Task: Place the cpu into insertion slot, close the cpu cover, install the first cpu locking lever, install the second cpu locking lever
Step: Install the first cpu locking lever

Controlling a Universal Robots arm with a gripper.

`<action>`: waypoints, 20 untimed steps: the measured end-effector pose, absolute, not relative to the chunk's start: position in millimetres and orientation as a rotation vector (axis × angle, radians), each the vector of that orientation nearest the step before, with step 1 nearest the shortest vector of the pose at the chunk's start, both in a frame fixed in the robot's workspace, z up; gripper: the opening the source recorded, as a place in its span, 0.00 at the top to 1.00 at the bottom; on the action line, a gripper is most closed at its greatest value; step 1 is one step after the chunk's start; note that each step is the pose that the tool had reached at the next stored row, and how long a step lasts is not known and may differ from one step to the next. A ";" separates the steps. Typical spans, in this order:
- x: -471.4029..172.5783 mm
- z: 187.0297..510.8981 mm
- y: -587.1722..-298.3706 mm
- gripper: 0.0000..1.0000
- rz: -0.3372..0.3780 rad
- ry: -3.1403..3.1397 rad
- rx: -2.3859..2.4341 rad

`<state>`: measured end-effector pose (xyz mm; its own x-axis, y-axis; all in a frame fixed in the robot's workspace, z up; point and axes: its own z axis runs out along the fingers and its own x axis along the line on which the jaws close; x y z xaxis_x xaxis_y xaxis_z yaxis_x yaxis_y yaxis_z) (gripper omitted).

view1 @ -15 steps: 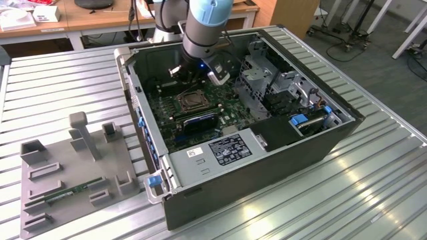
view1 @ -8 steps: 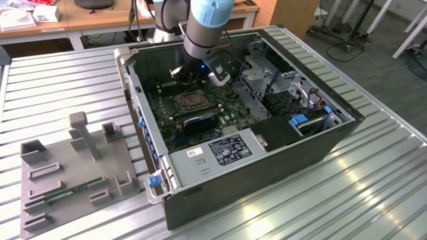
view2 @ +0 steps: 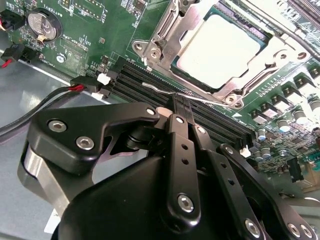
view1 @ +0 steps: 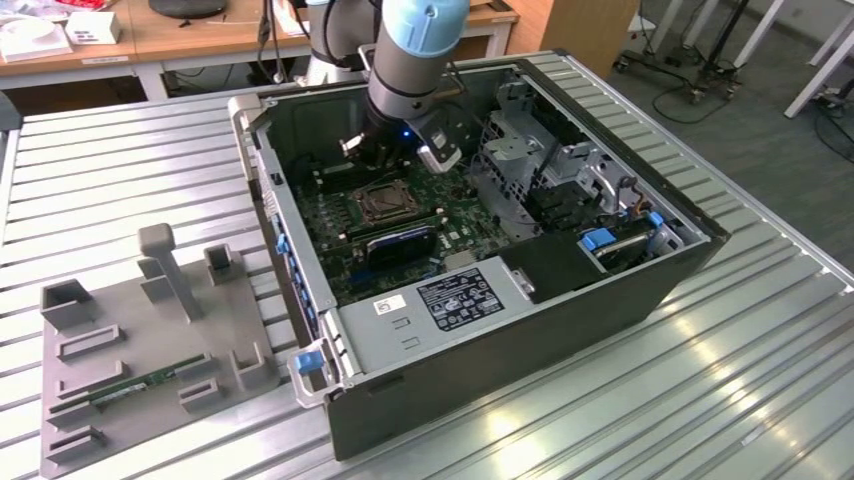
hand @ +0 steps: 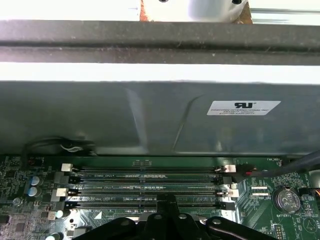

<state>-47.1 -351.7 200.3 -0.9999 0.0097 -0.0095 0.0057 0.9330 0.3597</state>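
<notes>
The smooth, pale square cpu [view2: 217,47] lies in the insertion slot [view1: 380,203], framed by the flat silvery cpu cover [view2: 161,35]. The gripper's [view2: 176,106] black fingers [view2: 182,150] are pressed together, tips at a thin wire locking lever [view2: 155,88] beside ribbed black memory slots [hand: 145,187].

This looks like a robotics lab or test workshop. A robot arm [view1: 416,55] reaches into an opened desktop computer case [view1: 534,330] lying on a ribbed metal counter [view1: 120,170], beside a grey moulded parts fixture [view1: 120,390]. Wooden desks [view1: 200,35] stand behind, and wheeled equipment stands [view1: 694,70] rest on the grey floor [view1: 761,130].
</notes>
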 end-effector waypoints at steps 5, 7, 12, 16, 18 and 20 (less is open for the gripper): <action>-45.6 198.2 -351.6 0.89 0.573 3.078 0.012; -44.7 197.2 -351.6 0.89 0.573 3.078 0.012; -42.5 194.7 -351.6 0.89 0.573 3.078 0.012; -40.9 193.5 -351.7 0.89 0.572 3.078 0.012; -39.5 193.0 -351.7 0.89 0.573 3.078 0.012; -39.0 192.8 -351.7 0.89 0.572 3.078 0.012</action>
<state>-39.0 -351.7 192.8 -0.9999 0.0098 -0.0095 0.0057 0.9331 0.3595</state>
